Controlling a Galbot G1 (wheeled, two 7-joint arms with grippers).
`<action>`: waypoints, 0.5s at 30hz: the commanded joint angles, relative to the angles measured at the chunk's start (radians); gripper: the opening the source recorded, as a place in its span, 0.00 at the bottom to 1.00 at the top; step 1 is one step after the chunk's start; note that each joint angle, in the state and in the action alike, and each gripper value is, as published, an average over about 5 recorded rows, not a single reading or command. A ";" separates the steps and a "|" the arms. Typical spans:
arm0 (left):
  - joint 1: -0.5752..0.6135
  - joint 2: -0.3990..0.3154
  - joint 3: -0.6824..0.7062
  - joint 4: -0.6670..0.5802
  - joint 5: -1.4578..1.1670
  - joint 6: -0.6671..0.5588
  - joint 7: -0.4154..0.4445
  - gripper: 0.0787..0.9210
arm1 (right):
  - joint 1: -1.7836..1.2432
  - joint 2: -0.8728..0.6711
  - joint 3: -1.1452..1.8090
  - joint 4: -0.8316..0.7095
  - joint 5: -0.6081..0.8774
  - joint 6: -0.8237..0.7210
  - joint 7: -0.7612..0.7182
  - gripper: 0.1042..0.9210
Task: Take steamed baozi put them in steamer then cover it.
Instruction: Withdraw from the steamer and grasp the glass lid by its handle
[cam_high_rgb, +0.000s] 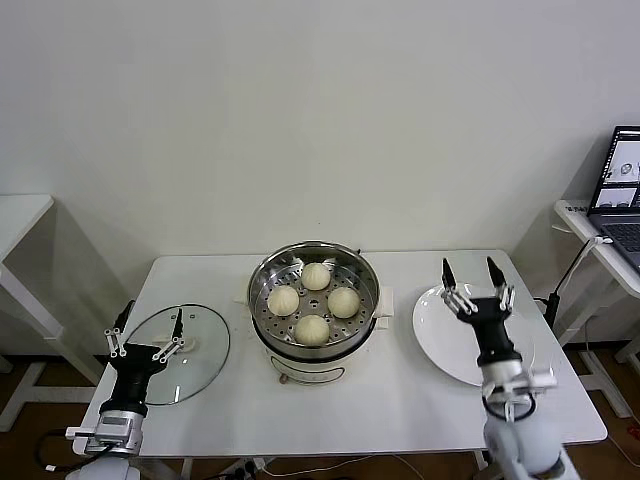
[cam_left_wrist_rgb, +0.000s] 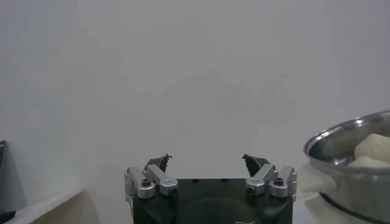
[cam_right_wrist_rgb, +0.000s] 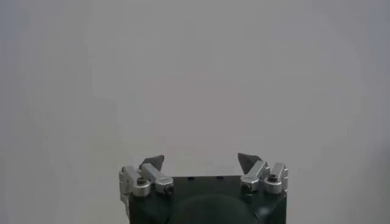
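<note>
White rectangular table (cam_high_rgb: 400, 420) is carrying everything. Round shiny stainless-steel steamer (cam_high_rgb: 314, 345) with a cream-white base is sitting at the table's centre, a little nearer the back edge than the front. It is standing uncovered, perforated tray showing inside.

Four small cream-white pleated baozi (cam_high_rgb: 312, 328) are lying on that tray, arranged in a diamond, each just apart from its neighbours. In the left wrist view the steamer rim (cam_left_wrist_rgb: 347, 137) is showing at one side, with pale buns (cam_left_wrist_rgb: 373, 148) rising above it.

Round clear glass cover (cam_high_rgb: 190, 360) with a metal rim is lying flat near the table's left edge, well apart from the steamer. Its white handle is sitting near centre.

Flat white round plate (cam_high_rgb: 440, 335) is resting near the right edge of the table, bare.

Left gripper (cam_high_rgb: 145, 332) is hovering over the cover's left part, fingers spread wide, holding nothing; its own camera shows both fingertips (cam_left_wrist_rgb: 164, 159) apart against the plain wall.

Right gripper (cam_high_rgb: 470, 272) is hanging above the plate, fingers likewise spread wide and pinching nothing; tips (cam_right_wrist_rgb: 152, 162) are standing apart in the right wrist view.

An open laptop (cam_high_rgb: 620, 195) is sitting on a side table beyond the right edge. Its screen is lit, but no writing can be read. No brand or label is legible on the steamer base.
</note>
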 joint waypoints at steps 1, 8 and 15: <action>-0.025 0.044 -0.040 0.261 0.638 -0.236 -0.143 0.88 | -0.146 0.183 0.054 0.021 -0.072 0.089 0.058 0.88; -0.051 0.082 -0.087 0.440 1.041 -0.290 -0.323 0.88 | -0.130 0.187 0.052 -0.013 -0.080 0.087 0.051 0.88; -0.079 0.109 -0.084 0.499 1.171 -0.283 -0.375 0.88 | -0.107 0.194 0.048 -0.059 -0.092 0.087 0.050 0.88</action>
